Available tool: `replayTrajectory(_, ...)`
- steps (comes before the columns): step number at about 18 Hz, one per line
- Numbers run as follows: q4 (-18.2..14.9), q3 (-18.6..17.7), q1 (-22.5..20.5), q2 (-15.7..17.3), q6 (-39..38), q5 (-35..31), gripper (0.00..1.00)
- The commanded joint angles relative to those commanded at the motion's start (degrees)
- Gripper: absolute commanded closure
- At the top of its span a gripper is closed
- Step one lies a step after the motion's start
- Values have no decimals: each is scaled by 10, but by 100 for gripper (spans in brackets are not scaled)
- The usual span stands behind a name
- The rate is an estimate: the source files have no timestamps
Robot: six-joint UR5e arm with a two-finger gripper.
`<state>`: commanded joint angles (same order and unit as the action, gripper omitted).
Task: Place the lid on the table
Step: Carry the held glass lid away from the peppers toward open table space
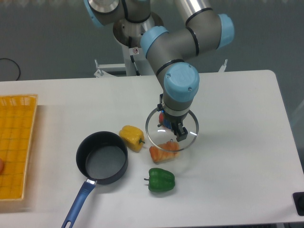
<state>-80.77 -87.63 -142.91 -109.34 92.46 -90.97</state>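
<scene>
Green pepper (161,180) in front, pincer (172,127) clamped on lid (187,137) knob, lid level, knob up, above table (237,142)

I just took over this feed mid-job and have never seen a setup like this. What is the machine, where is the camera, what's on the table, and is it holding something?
You are seeing one view, from a fixed camera in front of the table and above it. The grey and blue jointed machine is a robot arm. At its end is a two-finger tool, pointing down.

The tool is closed on the small knob of a round glass lid with a thin metal rim. Whether the lid hangs just above the white table or touches it cannot be told from here.

On the table lie a dark saucepan with a blue handle and no lid, a yellow pepper, a green pepper, and an orange vegetable seen partly through the glass. A yellow gridded tray sits at the left edge.
</scene>
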Motion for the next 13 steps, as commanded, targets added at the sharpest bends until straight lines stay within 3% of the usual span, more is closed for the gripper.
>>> replayTrajectory(5, 2, 0, -10, -3, 12, 0, 40)
replayTrajectory(13, 17, 1, -59, -18, 79, -1, 40)
